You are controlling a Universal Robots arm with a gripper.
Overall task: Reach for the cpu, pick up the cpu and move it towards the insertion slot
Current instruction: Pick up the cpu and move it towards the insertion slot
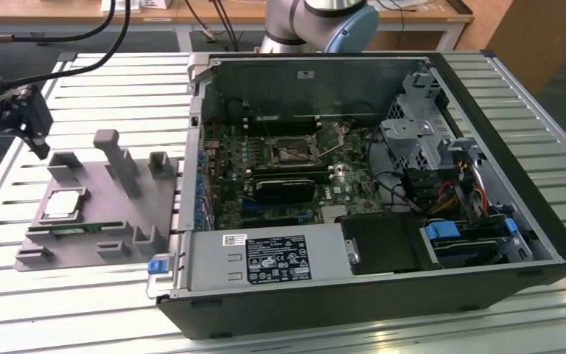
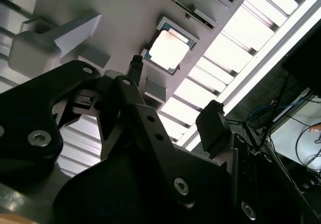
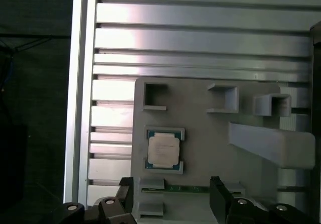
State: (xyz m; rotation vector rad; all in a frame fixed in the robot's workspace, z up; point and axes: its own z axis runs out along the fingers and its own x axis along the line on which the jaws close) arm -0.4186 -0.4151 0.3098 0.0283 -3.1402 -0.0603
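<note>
Off to the exterior view's left, the gripper (image 1: 35, 136), over the edge of the grey fixture (image 1: 106, 214), not touching it. Its fingers (image 3: 218, 196) spread wide, nothing between them. Flat in a square recess on the fixture, the cpu (image 3: 164, 150), silvery top up, untouched; in both wrist views just ahead of the fingertips, roughly in line with the gap between them. Well apart, the insertion slot (image 1: 290, 151), on the motherboard inside the open computer case (image 1: 362, 310).
</note>
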